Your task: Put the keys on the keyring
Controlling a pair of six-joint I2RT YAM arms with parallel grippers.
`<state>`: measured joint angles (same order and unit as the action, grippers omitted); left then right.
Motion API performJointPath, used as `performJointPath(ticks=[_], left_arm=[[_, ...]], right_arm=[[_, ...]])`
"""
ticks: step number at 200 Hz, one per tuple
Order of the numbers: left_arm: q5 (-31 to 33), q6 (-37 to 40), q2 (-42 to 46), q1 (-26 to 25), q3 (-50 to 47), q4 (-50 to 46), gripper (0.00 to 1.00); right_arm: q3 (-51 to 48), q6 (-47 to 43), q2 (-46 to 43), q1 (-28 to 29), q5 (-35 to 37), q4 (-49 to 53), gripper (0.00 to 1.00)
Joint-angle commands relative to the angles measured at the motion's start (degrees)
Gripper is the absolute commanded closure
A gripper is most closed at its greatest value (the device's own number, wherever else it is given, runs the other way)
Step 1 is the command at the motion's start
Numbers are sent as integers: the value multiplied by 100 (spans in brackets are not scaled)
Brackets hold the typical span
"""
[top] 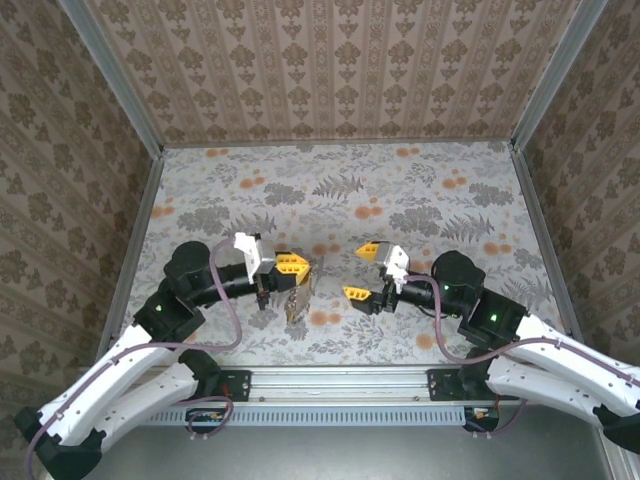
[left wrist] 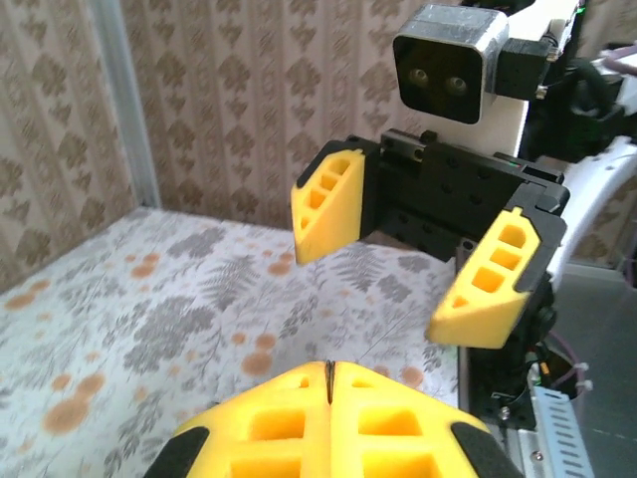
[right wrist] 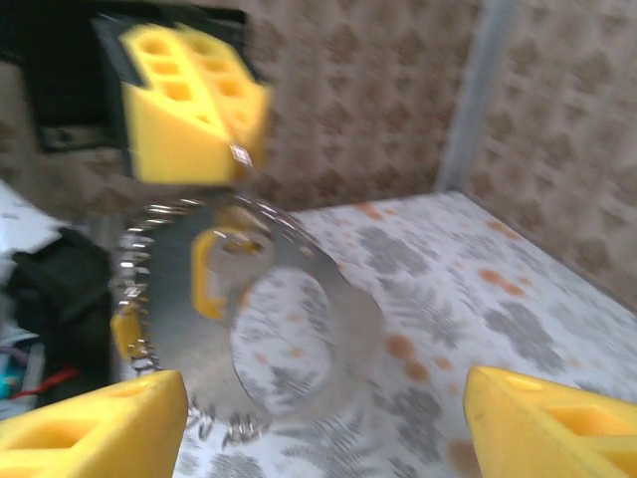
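Two robot arms are facing each other over a grey floral-patterned table (top: 330, 190) walled in with brown damask paper. The left gripper (top: 296, 264) (left wrist: 329, 383) is pressing its yellow foam-like finger pads tightly together, with only a thin seam showing between them in its own wrist view. It is pinching the top of the thin, shiny silver-metal chain-like keyring (top: 297, 300) (right wrist: 127, 274), which is hanging limply beneath the pads, just above the table. The right gripper (top: 362, 272) (left wrist: 388, 289) (right wrist: 323, 398) is holding its two yellow wedge-shaped fingers wide apart, gripping nothing and touching nothing, with its open mouth pointing at the hanging loop from close by. In the right wrist view, a yellow reflection of a gripper finger is showing on the shiny loop, just below the left gripper's pad. The loop itself is broad and silvery, with an opening in it. From above, the loop is reading as a small dark smudge.
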<state>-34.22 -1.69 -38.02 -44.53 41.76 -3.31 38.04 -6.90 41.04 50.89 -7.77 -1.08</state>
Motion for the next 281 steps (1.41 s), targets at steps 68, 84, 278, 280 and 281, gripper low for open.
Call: performJointPath(ticks=[68,84,278,280,281], left_arm=[[1523,-286,-977,-124,104,-511,100],[1743,-313,-1042,-117,58,-637,100],[2135,-771,-5628,938,1851,387,100],[2125,-771,-5679,938,1879,378,100],[2123,-771,-5693,938,1902,372,100]], right_arm=[[-622,1390,-262,-1219,795,7,17],[-631,1349,-250,-1252,777,-39,15],[-517,954,-184,-1427,1292,-69,0],[-517,947,-184,-1432,1301,-70,0],[-517,946,-188,-1432,1298,-64,0]])
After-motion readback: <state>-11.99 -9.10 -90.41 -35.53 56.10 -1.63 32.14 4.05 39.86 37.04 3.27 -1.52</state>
